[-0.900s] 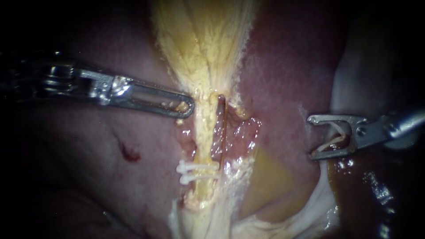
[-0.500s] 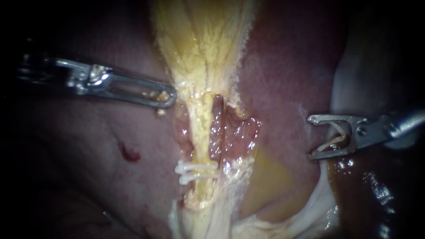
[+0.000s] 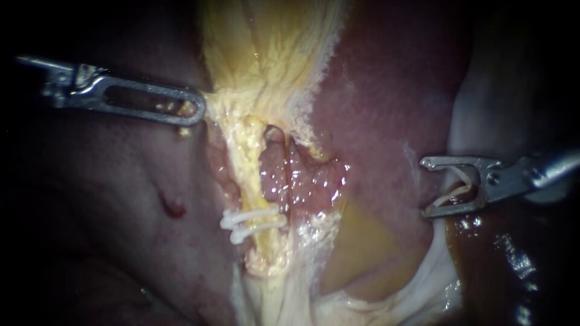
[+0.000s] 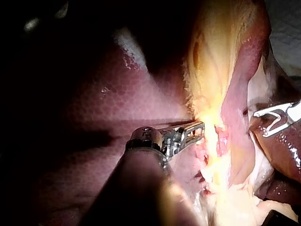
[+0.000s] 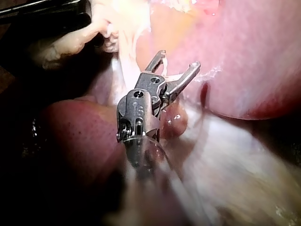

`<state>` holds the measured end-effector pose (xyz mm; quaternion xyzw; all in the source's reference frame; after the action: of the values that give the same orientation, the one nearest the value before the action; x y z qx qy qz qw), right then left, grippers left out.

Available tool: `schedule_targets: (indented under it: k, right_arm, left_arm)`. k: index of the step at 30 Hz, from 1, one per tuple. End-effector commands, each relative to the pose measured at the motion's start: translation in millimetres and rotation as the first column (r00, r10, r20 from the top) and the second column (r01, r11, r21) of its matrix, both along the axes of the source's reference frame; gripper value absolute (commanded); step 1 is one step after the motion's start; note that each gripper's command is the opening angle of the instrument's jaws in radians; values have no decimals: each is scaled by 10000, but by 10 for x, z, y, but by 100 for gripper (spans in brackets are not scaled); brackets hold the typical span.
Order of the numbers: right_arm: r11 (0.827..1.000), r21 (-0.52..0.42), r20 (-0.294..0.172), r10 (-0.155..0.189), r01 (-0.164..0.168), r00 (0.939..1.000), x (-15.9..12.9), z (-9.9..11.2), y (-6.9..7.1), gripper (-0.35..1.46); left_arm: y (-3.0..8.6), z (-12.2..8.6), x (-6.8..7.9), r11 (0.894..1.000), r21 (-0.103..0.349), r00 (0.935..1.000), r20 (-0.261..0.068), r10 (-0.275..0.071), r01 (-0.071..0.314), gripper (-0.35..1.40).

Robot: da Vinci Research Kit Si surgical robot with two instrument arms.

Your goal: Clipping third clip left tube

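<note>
Left wrist view: the shaft nearest the camera is a blur. The left instrument (image 4: pixel 200 128) shows edge-on past it, its tip against glare-washed yellow tissue (image 4: pixel 211 70). No tube can be made out there. Right wrist view: the shaft is also blurred up close. The right instrument (image 5: pixel 179 59) has its jaws spread, with something pale between them that is hard to read.

Endoscope view is clearer. The left instrument (image 3: pixel 194 112) has its shaft lost in the dark at the left. Its slotted jaws are pressed together, pinching the edge of the yellow tissue (image 3: pixel 272 54), which is drawn out to a point at the tip. The right instrument (image 3: pixel 425 187) has its shaft cut off by the right edge. Its jaws stand wide, and a pale clip (image 3: pixel 452 195) is seated between them, touching both. It is over the liver (image 3: pixel 386 90), well apart from the tubes.

The left tube (image 3: pixel 246 163) is a yellowish strand in mid view, between the two instruments. It carries two white clips (image 3: pixel 252 220) side by side low on it. A second tube (image 3: pixel 291 172), reddish, lies just beside it.

The tissue is wet and glistening. A small red spot (image 3: pixel 172 208) marks the liver left of the clips. The edges of the view go black. A pale cloth (image 4: pixel 288 33) lies beyond the tissue.
</note>
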<state>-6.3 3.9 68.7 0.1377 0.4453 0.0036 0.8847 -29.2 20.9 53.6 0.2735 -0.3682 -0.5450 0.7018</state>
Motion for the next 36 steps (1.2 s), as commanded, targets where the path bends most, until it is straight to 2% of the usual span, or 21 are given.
schedule_targets:
  k: [1, 8, 17, 26, 36]
  right_arm:
    - [10000, 27, -9, -25, 25, 10000, 1, 0, 0, 50]
    - [9999, 145, -506, -22, 29, 9987, 18, -5, -3, 50]
    - [9978, 627, -1148, 290, -219, 9930, 53, -14, -6, 50]
    - [9950, 924, -1739, 533, -376, 9833, 102, -23, -9, 50]
    - [9896, 1396, -2410, 694, -362, 9680, 141, -29, -10, 50]
  left_arm:
    - [0, 0, 0, 10000, -3, 10000, -11, 0, 0, -35]
    - [-2, 2, 0, 10000, -18, 10000, -18, -6, 6, -35]
    - [-2, 2, 0, 10000, -20, 10000, -19, -8, 7, -35]
    - [-2, 2, 0, 10000, -21, 10000, -20, -8, 8, -35]
    - [-3, 3, 0, 10000, -24, 10000, -21, -10, 10, -35]
